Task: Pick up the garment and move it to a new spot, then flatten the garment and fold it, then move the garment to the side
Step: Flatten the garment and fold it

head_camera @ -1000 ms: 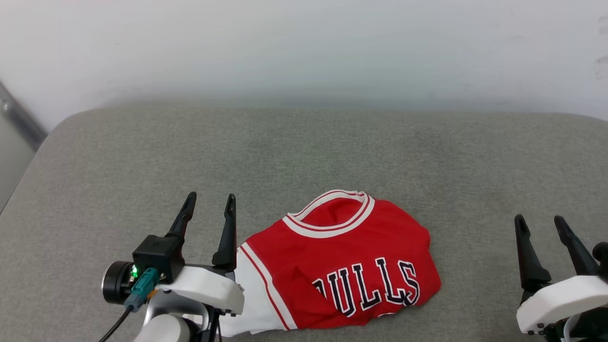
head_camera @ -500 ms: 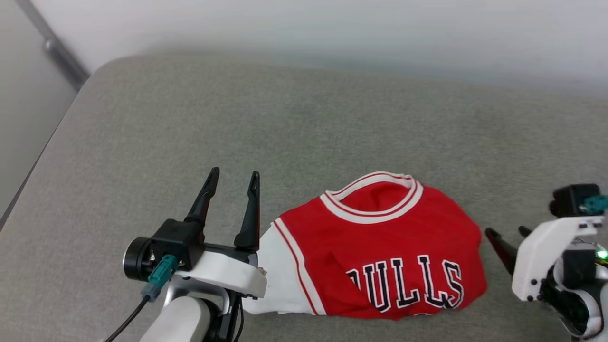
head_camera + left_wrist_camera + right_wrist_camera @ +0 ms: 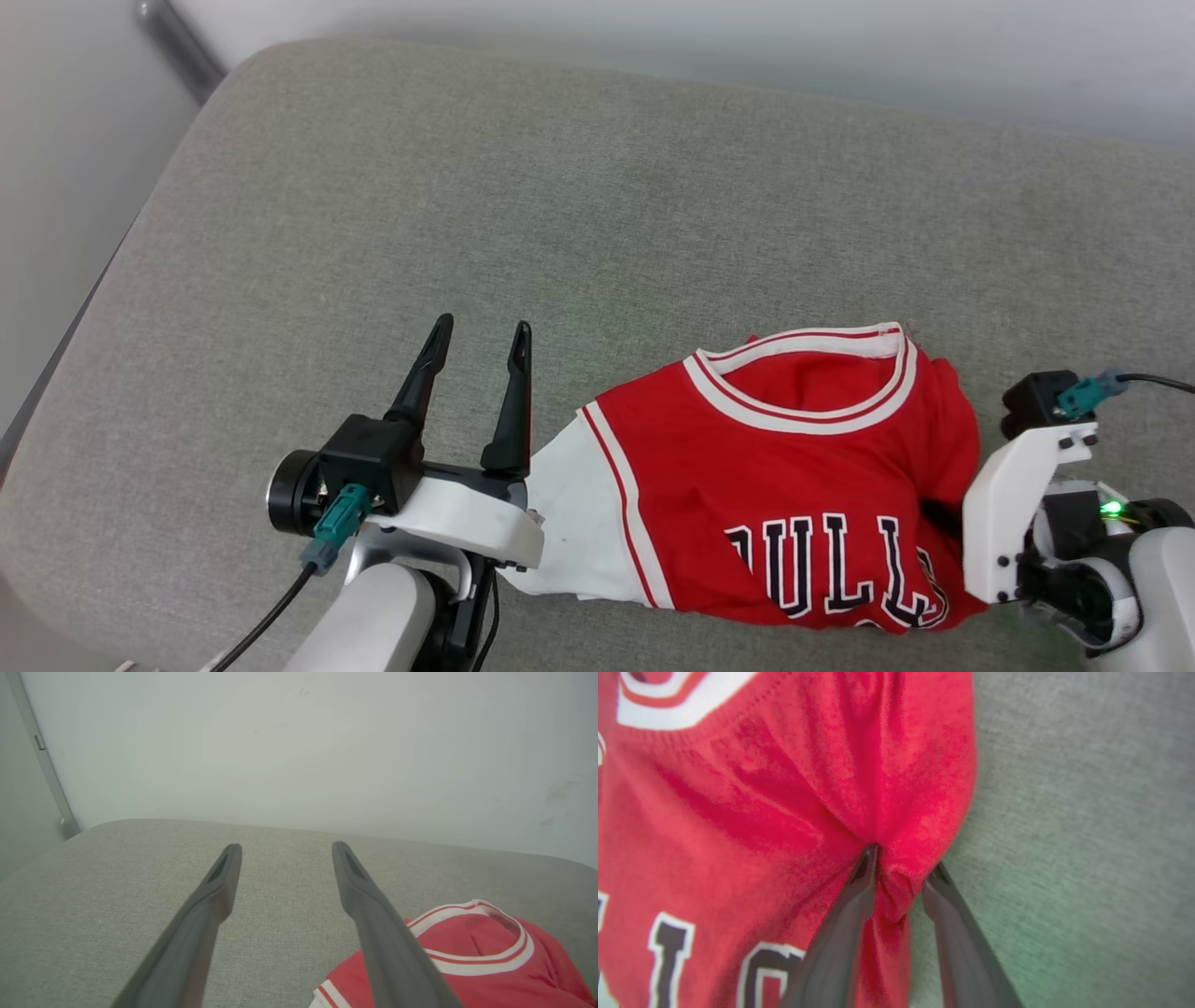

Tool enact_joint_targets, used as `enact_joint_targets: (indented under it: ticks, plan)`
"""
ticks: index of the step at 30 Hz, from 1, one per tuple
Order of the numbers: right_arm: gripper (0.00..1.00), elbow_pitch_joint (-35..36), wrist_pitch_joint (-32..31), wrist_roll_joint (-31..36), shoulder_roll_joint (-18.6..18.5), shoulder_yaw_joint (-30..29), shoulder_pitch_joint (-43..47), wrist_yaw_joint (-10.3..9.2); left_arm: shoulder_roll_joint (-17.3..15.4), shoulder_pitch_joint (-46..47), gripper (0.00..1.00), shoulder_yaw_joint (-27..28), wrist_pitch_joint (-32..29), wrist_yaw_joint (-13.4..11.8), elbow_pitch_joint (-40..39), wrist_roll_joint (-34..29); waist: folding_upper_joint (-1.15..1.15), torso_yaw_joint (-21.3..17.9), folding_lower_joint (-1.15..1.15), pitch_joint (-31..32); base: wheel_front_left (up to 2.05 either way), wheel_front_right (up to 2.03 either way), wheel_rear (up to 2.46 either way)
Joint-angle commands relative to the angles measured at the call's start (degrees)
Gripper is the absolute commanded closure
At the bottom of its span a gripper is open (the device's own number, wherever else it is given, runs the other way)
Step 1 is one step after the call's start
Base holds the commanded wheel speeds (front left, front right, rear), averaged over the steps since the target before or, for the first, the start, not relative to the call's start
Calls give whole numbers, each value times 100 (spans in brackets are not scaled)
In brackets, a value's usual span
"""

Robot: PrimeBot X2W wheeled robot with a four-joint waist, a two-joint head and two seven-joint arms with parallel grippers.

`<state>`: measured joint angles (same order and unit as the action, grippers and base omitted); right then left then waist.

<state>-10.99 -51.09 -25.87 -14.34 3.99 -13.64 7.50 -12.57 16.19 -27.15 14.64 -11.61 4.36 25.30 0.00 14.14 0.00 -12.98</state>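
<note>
Crumpled on grey fabric surface [image 3: 560, 187]: garment [image 3: 794, 467], BULLS lettering [image 3: 831, 569] up. Gripped at bunched red side edge by right end effector [image 3: 903, 861], fingers [image 3: 845, 914] clenched on a cloth fold. Collar [image 3: 803, 383] up-left of that grip. Just beside white sleeve [image 3: 579, 504]: left end effector [image 3: 483, 323], released, nothing between fingers, over bare surface.

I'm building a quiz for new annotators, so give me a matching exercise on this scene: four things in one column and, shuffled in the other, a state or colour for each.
Column one:
1. left gripper
2. right gripper
3. sleeve
4. padded surface

Column two:
A. grey
B. pinching a red fold of the garment
C. open, holding nothing
D. white

Pairs: 1-C, 2-B, 3-D, 4-A
</note>
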Motion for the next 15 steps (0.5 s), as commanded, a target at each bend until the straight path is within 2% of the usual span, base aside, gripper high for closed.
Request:
enact_joint_targets:
  ticks: [1, 5, 10, 15]
  plan:
    - [100, -188, 23, -30, 131, 155, 124, -3, -30, 17, 0, 33, 23, -7, 19, -29, 0, -66, 0, 42, 0, 0, 0]
    - [100, 163, 436, 76, -34, 22, -179, -3, -83, -50, 0, 64, 30, 4, 40, -36, 0, -262, 0, 170, 0, 0, 0]
    - [100, 747, 771, 403, -117, -434, -162, -4, -172, -128, 0, 97, 20, -32, 3, -22, 0, -618, 0, 316, 0, 0, 0]
    - [100, 1219, 787, 782, 176, -1205, 347, -3, -259, -190, 0, 98, -54, -46, -50, 5, 0, -982, 0, 410, 0, 0, 0]
